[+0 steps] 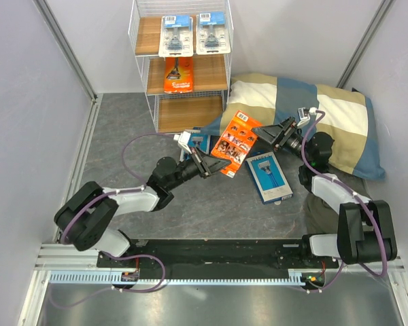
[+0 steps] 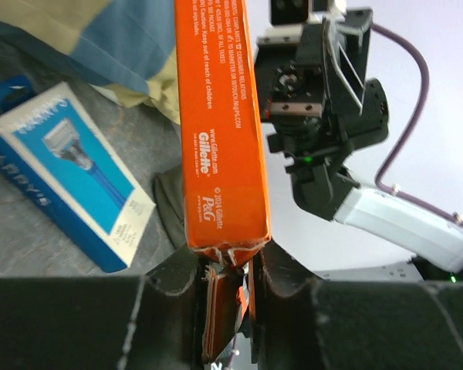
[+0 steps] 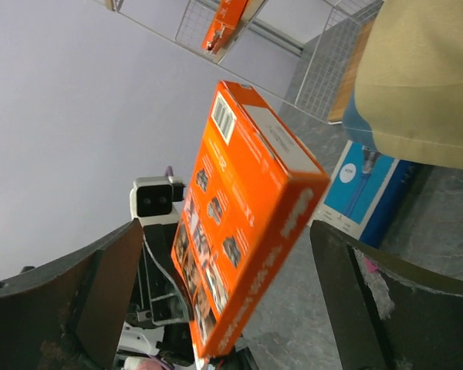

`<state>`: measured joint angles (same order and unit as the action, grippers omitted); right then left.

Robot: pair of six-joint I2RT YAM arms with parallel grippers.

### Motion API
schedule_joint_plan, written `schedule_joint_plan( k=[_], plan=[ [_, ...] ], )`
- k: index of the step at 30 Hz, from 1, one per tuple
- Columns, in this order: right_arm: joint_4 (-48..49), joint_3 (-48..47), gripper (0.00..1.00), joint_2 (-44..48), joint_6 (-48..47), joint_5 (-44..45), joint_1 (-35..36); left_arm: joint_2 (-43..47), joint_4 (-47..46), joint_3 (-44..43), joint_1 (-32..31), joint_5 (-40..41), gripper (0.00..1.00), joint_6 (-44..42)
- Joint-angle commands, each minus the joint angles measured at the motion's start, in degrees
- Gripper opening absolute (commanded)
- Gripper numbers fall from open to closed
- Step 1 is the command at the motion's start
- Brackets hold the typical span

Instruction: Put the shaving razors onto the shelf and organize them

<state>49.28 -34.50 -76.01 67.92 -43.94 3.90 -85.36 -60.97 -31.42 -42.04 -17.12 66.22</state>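
Orange razor pack [image 1: 236,141] hangs in the air between the two arms, in front of the shelf [image 1: 149,81].
The left end effector [image 1: 214,165] is clenched on its lower corner, while the right end effector [image 1: 264,131] gapes wide around its far end. Two blister packs [image 1: 176,35] stand on the top tier, another orange pack [image 1: 179,75] stands on the middle tier, and a blue box [image 1: 269,176] lies on the desk [image 1: 122,136].

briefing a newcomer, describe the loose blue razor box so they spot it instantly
Find the checked pillow on the right. Just in front of it a blue box lies flat, razor picture up. Unlike the other blue box, nothing hides it.
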Motion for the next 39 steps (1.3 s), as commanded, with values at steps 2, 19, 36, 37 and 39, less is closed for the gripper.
schedule_joint_plan(
  k=[2,19,36,37,39],
  plan=[
    [-7.52,0.57,0.98,4.11,-7.62,1.76,-0.12,8.7,4.87,1.62,1.52,6.84,0.02,-4.51],
    [-14.73,3.12,0.98,8.59,-12.72,1.76,-0.03,20.94,22.04,-1.63,8.02,13.88,0.02,-10.23],
    [-15.7,3.91,0.98,8.86,-13.78,1.32,-0.03,10.67,15.36,-11.82,10.84,11.32,0.02,-8.82],
    [-15.88,4.0,0.98,8.77,-13.78,1.32,-0.03,9.87,15.18,-12.61,11.01,11.24,0.02,-8.74],
    [-15.97,4.18,0.98,8.86,-13.78,1.32,-0.03,7.42,15.0,-15.24,11.19,11.15,0.02,-8.56]
  ],
)
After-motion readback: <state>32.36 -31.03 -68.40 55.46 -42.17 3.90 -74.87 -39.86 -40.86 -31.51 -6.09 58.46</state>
